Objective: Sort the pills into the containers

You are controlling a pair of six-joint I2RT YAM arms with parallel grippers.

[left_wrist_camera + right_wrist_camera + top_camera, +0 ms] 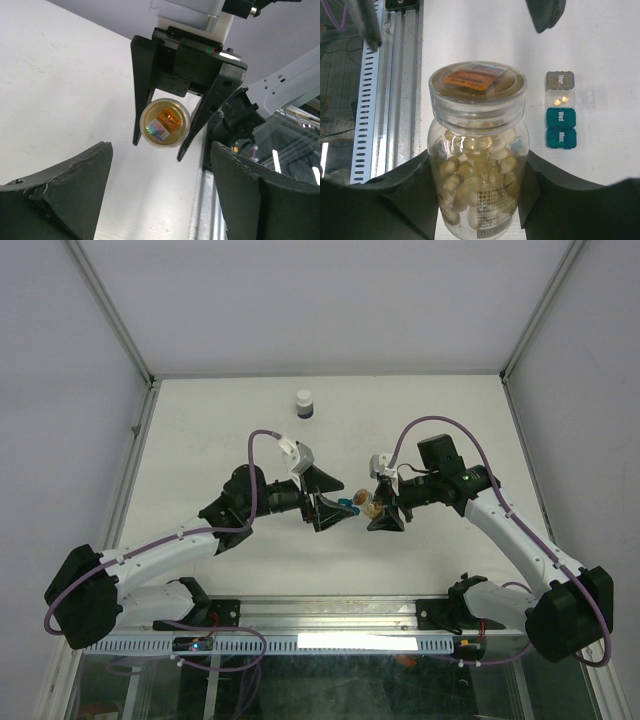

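Observation:
My right gripper point(477, 192) is shut on a clear bottle point(478, 107) with a clear lid and an orange sticker. The bottle is full of yellow-tan pills point(475, 165). It is held above the table point(370, 506). Below it lies a strip of small containers: a grey cell point(560, 80), an open clear cell point(560, 100) with two pills, and two teal cells point(560, 128). My left gripper point(160, 195) is open and empty. It faces the bottle's lid point(165, 122) a short way off. In the top view the left gripper point(322, 510) is just left of the teal strip point(348, 503).
A white-capped round bottle point(304, 403) with dark contents stands at the back of the table. A metal rail point(390, 90) runs along the table's near edge. White walls enclose the left, right and back sides.

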